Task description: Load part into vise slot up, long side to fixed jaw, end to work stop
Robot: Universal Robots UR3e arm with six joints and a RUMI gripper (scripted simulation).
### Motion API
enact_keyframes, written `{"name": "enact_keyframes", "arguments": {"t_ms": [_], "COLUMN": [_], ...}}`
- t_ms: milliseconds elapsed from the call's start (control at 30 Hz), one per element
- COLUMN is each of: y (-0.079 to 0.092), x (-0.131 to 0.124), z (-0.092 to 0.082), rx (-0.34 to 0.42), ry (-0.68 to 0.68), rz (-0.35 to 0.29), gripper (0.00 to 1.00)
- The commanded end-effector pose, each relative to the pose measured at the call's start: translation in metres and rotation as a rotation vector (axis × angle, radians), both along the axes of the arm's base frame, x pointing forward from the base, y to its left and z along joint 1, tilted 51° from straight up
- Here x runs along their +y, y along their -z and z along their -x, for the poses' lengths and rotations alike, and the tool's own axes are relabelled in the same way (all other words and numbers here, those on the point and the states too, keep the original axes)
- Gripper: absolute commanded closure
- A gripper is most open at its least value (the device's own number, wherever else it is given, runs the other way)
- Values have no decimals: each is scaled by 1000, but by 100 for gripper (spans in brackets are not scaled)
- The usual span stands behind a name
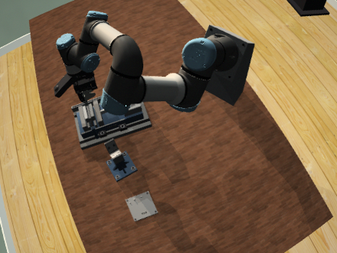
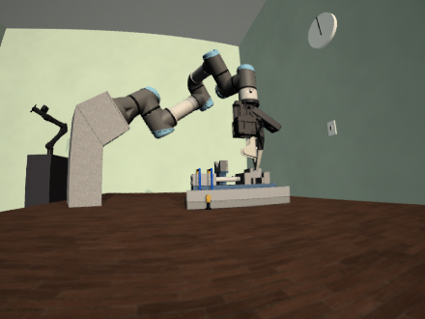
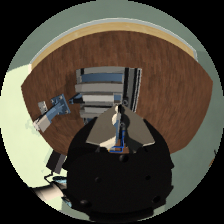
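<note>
The vise (image 1: 115, 135) (image 2: 237, 198) stands under my gripper, with its jaws apart. The part looks to be the light bar (image 3: 97, 98) lying lengthwise between the jaws in the wrist view. The grey fixed jaw (image 3: 100, 87) runs beside its long side; I cannot tell whether they touch. My gripper (image 2: 257, 167) (image 3: 118, 105) is shut and empty, pointing down, with its tips low at one end of the part. Contact there is unclear. The milled slot and the work stop cannot be made out. The infeed plate (image 1: 145, 208) bears no block.
The V-block (image 1: 116, 155) stands on a blue base plate (image 1: 130, 171) between the vise and the infeed plate. My arm crosses above the air-cylinder side of the vise and hides part of it in the top view. The robot's pedestal (image 1: 233, 84) (image 2: 86, 169) stands off to the side.
</note>
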State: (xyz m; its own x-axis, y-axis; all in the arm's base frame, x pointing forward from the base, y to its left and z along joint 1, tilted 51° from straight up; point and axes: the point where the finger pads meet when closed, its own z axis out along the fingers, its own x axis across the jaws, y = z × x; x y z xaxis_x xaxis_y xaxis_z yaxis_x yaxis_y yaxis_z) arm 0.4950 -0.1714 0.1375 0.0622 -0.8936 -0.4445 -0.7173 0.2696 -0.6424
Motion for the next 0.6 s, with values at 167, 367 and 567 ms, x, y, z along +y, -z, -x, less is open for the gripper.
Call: {"name": "enact_keyframes", "arguments": {"t_ms": [167, 367, 567], "y": [-2, -3, -3], "x": [2, 3, 4], "z": [0, 0, 0], "rx": [-1, -1, -1], "ry": [1, 1, 1], "rz": [2, 2, 2], "gripper": [100, 100, 100]}}
